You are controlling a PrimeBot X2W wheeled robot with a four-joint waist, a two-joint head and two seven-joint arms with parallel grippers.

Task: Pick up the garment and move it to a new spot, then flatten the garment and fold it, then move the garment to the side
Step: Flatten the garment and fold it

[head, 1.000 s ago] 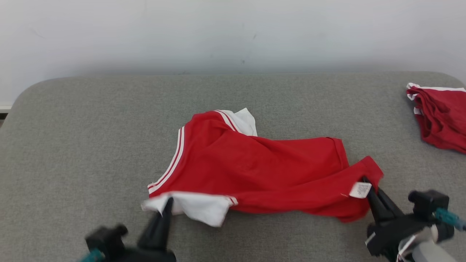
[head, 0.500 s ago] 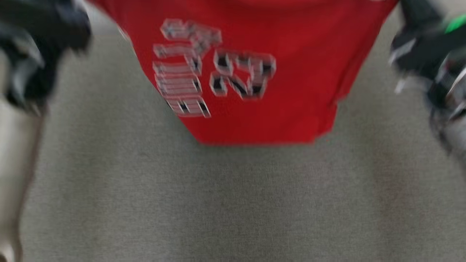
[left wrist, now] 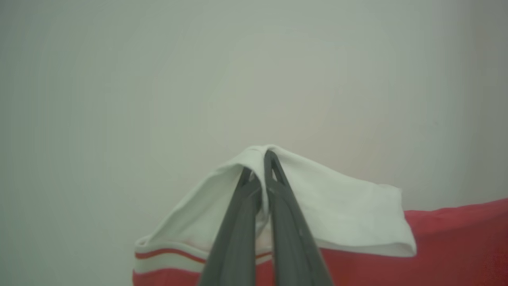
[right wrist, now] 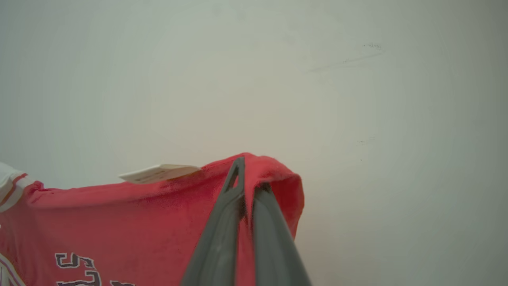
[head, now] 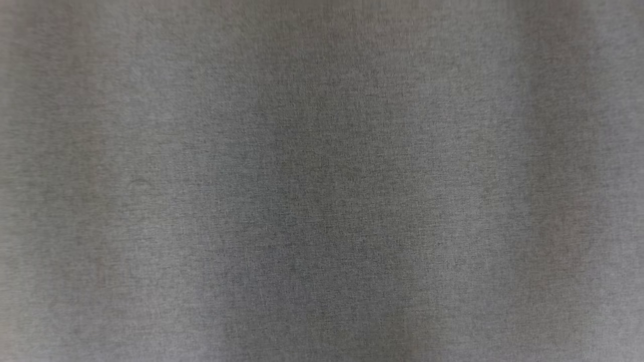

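The head view looks down at the grey table (head: 322,181), and it is blurry.

In the left wrist view, the left claw (left wrist: 258,163) is pinched tight on the white sleeve (left wrist: 337,210) of the red shirt (left wrist: 456,242). The shirt is up in the air, with the pale wall (left wrist: 158,79) behind it.

In the right wrist view, the right claw (right wrist: 251,174) is pinched tight on the other red corner. A small white label (right wrist: 158,173) sticks up from the top edge. The letters (right wrist: 75,264) on the front hang below.

I think the shirt is being carried to its new spot. To do this well, both claws should hold tight and stay level. They should pull gently apart so the top edge is straight. Then they should go down slowly, so the bottom touches first and the shirt lies flat.

One second ago, the shirt lay in a heap on the table with a claw at each end. Now it hangs between the claws. The head camera has tipped too, so it now looks at bare table.
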